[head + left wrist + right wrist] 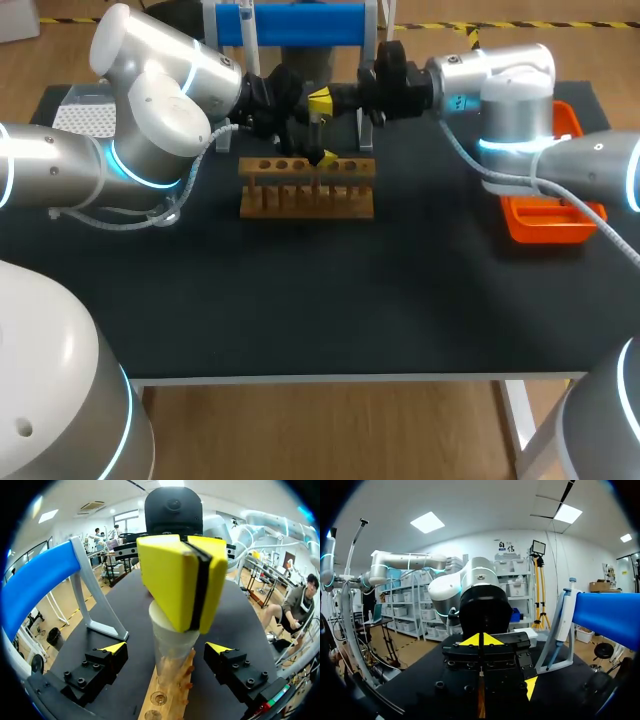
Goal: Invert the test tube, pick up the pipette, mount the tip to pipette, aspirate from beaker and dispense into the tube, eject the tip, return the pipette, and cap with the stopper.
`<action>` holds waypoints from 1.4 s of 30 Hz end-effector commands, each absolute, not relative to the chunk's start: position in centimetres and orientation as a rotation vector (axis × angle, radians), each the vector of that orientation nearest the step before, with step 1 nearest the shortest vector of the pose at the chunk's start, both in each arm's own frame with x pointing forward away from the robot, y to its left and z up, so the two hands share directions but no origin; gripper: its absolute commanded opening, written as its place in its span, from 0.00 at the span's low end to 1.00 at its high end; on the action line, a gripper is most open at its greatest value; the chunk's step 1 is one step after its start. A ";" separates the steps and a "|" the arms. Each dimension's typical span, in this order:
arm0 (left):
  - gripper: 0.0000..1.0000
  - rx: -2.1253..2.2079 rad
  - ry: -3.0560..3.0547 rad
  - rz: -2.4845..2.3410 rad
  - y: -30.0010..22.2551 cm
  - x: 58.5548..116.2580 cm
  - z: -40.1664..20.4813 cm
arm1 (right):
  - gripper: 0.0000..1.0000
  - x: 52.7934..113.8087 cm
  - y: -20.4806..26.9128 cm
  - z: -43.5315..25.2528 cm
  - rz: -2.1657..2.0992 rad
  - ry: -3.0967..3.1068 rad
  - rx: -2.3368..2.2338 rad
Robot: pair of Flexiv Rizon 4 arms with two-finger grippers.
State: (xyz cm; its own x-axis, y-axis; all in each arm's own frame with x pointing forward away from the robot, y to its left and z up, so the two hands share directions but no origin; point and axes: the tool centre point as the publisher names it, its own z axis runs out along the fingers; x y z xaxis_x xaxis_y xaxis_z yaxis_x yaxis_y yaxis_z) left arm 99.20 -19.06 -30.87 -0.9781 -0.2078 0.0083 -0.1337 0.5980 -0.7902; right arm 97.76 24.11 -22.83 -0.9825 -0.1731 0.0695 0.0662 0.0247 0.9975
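Left wrist view alone: right gripper (196, 602) tips together against stopper (161, 617), left gripper (167, 648) wide astride tube (172, 661)

A wooden rack (306, 187) with a row of holes stands on the black table (330, 300) directly below the right claw (320, 101), and a blue-barred stand (300, 22) rises just behind that claw. An orange tray (535, 228) sits well off to the claw's right, a white perforated block (84, 116) well to its left.

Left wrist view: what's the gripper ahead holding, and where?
Right gripper appears to hold nothing, its shut tips against the stopper on top of the test tube; left gripper, open, holds nothing.
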 end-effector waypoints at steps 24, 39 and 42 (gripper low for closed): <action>1.00 -0.292 2.736 -1.338 -19.1 99.3 -30.9 | 1.00 98.0 18.5 -18.6 -2.183 -2.230 0.177; 1.00 -0.292 2.736 -1.338 -19.1 99.3 -30.9 | 1.00 98.1 12.0 -24.0 -2.045 -2.459 0.071; 1.00 -0.292 2.736 -1.338 -19.1 99.3 -30.9 | 1.00 97.6 11.4 -25.9 -1.994 -2.493 0.054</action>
